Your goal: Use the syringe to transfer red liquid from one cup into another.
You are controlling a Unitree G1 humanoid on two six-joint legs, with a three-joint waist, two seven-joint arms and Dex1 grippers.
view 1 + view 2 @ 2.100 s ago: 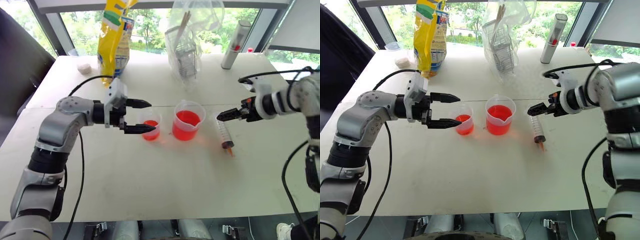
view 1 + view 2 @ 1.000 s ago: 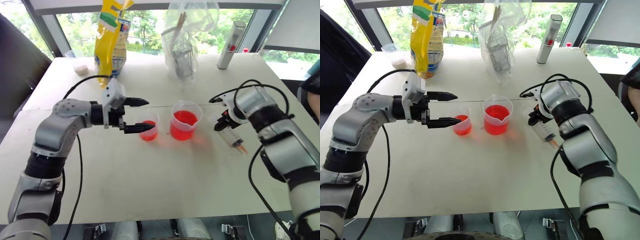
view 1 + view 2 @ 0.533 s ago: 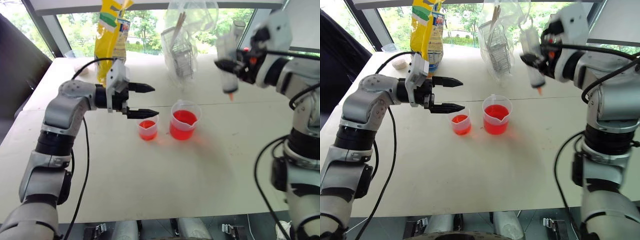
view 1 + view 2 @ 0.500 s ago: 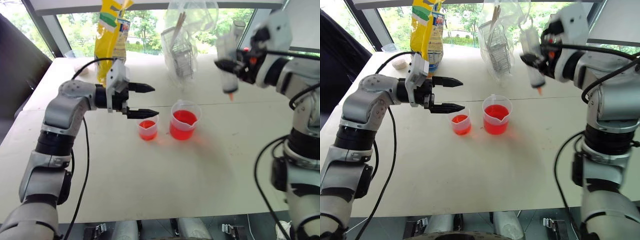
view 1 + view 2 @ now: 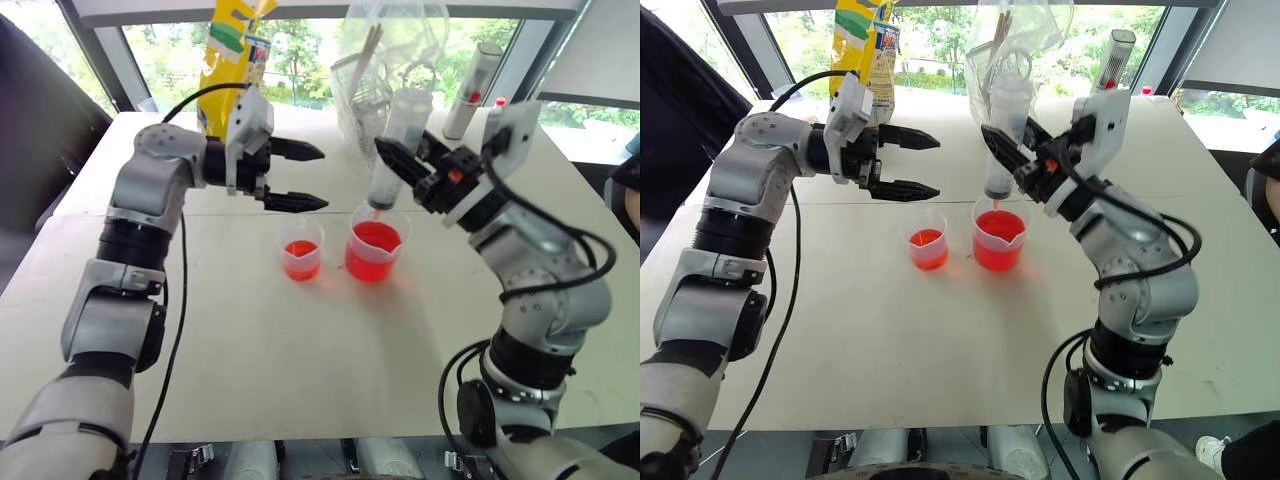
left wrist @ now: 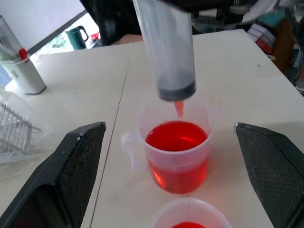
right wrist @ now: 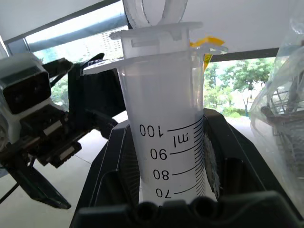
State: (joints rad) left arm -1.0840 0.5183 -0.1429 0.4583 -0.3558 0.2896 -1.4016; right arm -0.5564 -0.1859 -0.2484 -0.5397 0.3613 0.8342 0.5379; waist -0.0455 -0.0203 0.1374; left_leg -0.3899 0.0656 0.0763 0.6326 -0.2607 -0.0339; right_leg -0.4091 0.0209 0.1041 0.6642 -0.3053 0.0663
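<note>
Your right gripper [image 5: 412,165] clamped its fingers on the syringe [image 5: 393,145], orange tip just above the spouted beaker [image 5: 375,250] of red liquid [image 6: 176,137]. Your left gripper [image 5: 310,177] hung with fingers spread wide above the smaller cup [image 5: 302,250] on the tabletop [image 5: 300,360].

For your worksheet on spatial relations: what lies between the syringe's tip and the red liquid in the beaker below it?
Nothing: in the left wrist view, the syringe tip hangs just above the red liquid inside the beaker.
</note>
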